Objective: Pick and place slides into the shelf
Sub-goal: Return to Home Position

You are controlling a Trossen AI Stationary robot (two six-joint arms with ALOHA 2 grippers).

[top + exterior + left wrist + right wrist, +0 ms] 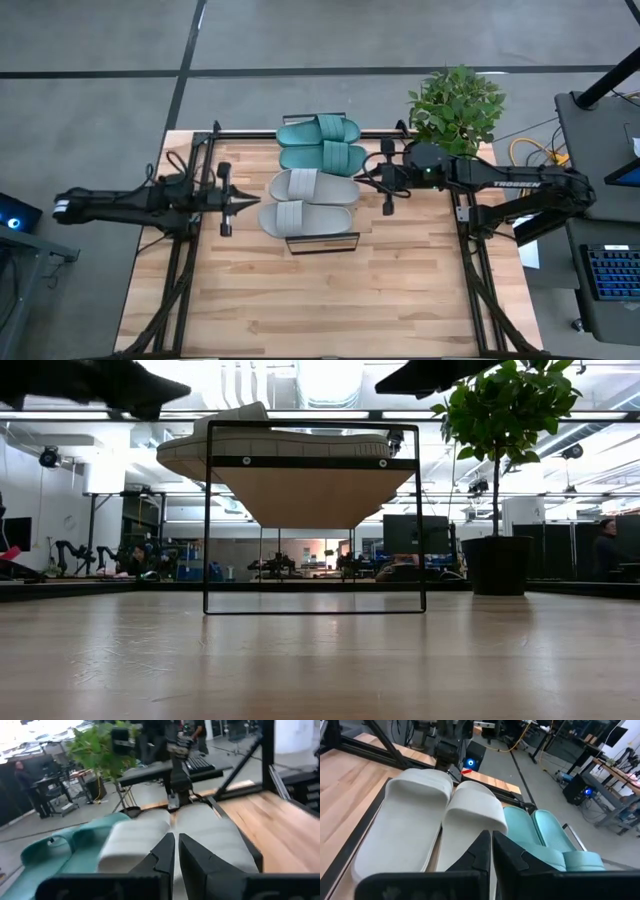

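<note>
The shelf (pixel 322 247), a wood plank on a black wire frame, stands mid-table. On its top lie the slides side by side: the teal pair (pixel 320 143) on the far half and the grey pair (pixel 308 202) on the near half. My left gripper (pixel 256 202) is shut and points level at the grey slides' left ends (pixel 135 845) from just off them. My right gripper (pixel 360 179) is also shut and points slightly down at the slides' right ends (pixel 470 815). In the low view both arms show higher than the slides (pixel 260 445).
A potted plant (pixel 455 105) stands at the table's far right corner, close behind my right arm. Black frame rails (pixel 185 270) (pixel 470 270) run along the table's left and right sides. Bare wood (pixel 320 310) lies between the shelf and the near edge.
</note>
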